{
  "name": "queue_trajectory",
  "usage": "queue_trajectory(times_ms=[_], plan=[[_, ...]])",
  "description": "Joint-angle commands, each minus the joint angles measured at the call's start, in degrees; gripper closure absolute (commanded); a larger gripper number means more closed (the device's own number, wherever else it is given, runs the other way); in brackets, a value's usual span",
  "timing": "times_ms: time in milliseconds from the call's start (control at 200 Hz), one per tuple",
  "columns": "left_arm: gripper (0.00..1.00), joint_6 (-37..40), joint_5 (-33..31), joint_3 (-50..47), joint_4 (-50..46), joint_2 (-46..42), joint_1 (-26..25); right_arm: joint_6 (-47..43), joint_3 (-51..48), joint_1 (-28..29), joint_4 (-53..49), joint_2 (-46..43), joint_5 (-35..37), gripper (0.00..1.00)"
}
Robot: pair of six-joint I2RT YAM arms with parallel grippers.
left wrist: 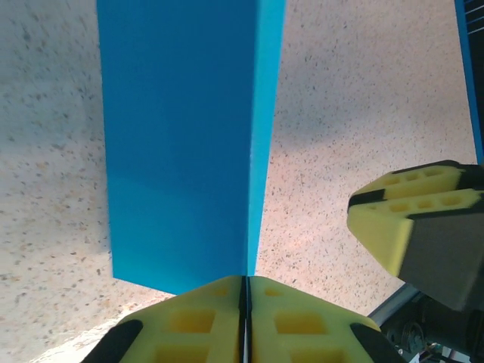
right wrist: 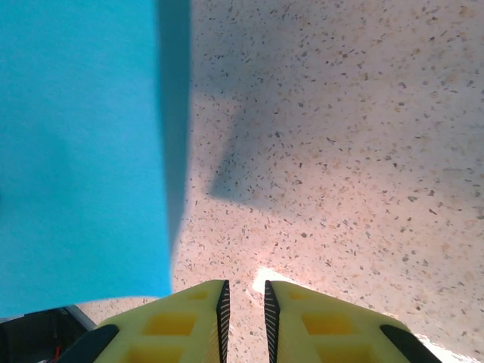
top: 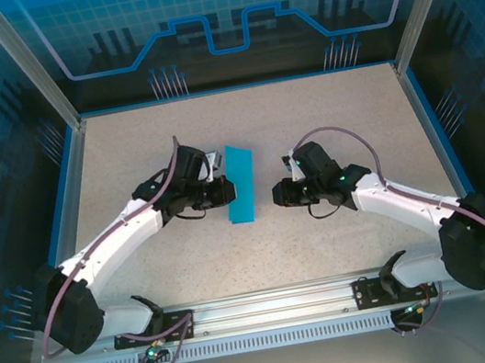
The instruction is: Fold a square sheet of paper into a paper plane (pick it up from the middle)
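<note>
The square sheet of paper [top: 241,184] is teal-blue and folded into a narrow rectangle, lifted at a slant over the table's middle. My left gripper [top: 222,185] is shut on its left edge; in the left wrist view the sheet [left wrist: 181,136] runs up from the closed yellow fingertips [left wrist: 246,283]. My right gripper [top: 278,196] hovers just right of the sheet, apart from it. Its jaws [right wrist: 243,291] stand a little open over bare table, with the sheet [right wrist: 83,151] off to their left. A paper plane is out of view.
The speckled beige table [top: 336,128] is bordered by a blue rim and metal posts. The right gripper's yellow fingers [left wrist: 412,219] appear at the right of the left wrist view. A metal rail [top: 274,311] carrying both arm bases runs along the near edge.
</note>
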Motion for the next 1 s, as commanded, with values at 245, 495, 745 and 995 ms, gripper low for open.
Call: queue_trajectory(times_ms=[245, 495, 745, 995], plan=[[0.90, 1.63, 1.89, 0.58, -1.15, 6.49, -0.29, 0.86, -1.12, -0.20, -1.20, 1.08, 1.09, 0.79], [0.91, 0.85, 5.26, -2.97, 6.32, 13.32, -0.73, 0.74, -1.43, -0.10, 2.31, 4.42, -2.55, 0.79], [0.86, -0.52, 5.92, -6.94, 8.22, 13.09, -0.72, 1.44, 1.30, 1.85, 7.52, 13.40, -7.60, 0.80], [0.73, -3.77, 3.88, -8.98, 8.69, 12.86, -0.71, 2.91, 6.69, 4.92, 13.14, 24.55, -12.84, 0.85]])
